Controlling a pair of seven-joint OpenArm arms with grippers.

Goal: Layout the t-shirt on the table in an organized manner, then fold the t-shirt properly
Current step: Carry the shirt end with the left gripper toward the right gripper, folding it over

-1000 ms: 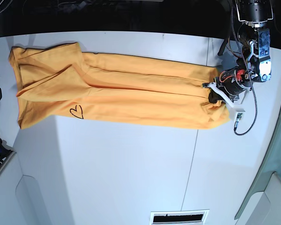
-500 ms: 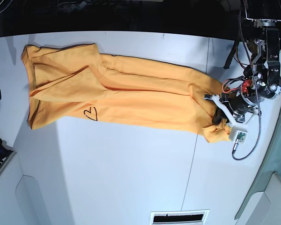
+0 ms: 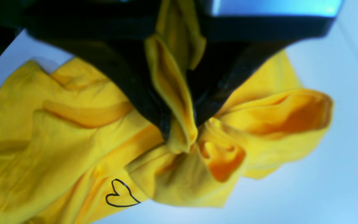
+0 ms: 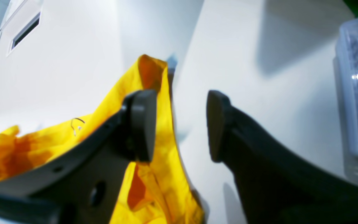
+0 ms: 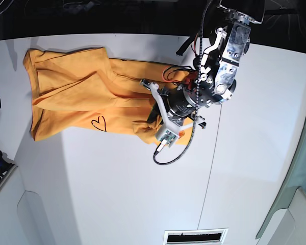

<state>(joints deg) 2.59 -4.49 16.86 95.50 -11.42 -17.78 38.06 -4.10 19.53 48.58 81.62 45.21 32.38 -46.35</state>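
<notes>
Fig.: left gripper (image 3: 179, 137) pinches a bunched fold of the t-shirt (image 5: 71, 87); right gripper (image 4: 179, 124) half open, empty. Fabric light, limp; likely best gripped at hems/corners.

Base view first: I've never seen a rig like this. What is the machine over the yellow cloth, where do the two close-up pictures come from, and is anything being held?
It is a robot with two arms, each ending in a two-fingered gripper with a small camera on its wrist. The base view looks down on a white table. On it lies an orange-yellow t-shirt with a small drawn heart.

The arm in that view is the robot's left one. Its wrist picture shows the left gripper shut on a bunched fold of the shirt.

The other close-up comes from the right arm's wrist, which the base view does not show. The right gripper stands open, nothing between its pads; the shirt lies behind one finger. A clear plastic box sits at that picture's edge.
</notes>
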